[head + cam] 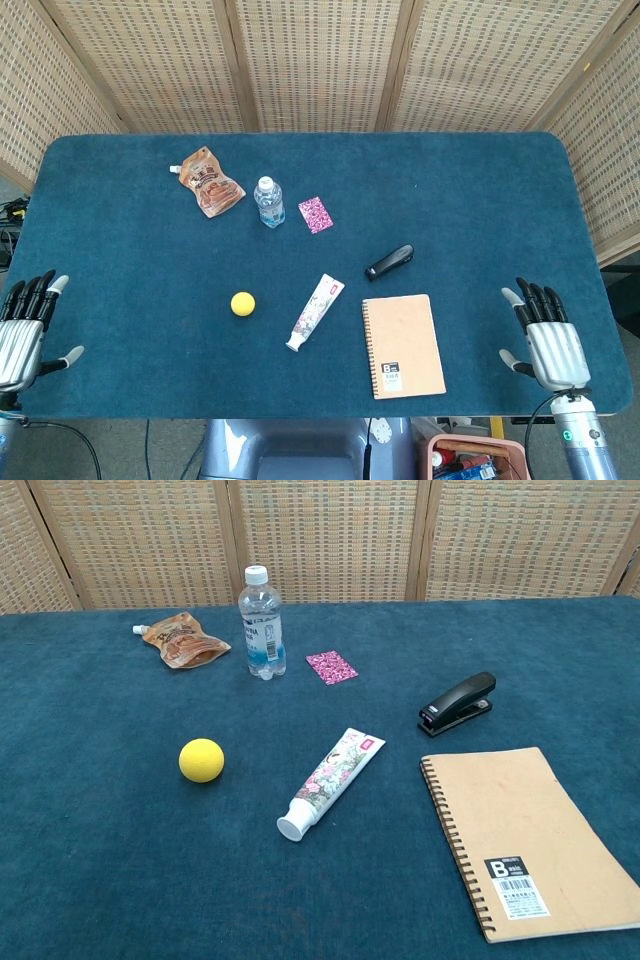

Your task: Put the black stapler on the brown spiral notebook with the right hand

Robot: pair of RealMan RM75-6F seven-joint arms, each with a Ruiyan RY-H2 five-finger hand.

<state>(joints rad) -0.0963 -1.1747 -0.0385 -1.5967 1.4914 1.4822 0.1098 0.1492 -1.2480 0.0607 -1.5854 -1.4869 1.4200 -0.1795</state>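
Right hand (553,345) is hanging out at the near right edge of the blue table (480,200) with fingers spread and nothing in it, well apart from the black stapler (389,262), which is lying on the cloth just beyond the far edge of the brown spiral notebook (403,345), not touching it. Left hand (24,335) is sitting at the near left corner, fingers apart and holding nothing too. Toothpaste tube (315,312) and yellow ball (243,304) are lying left of the notebook.
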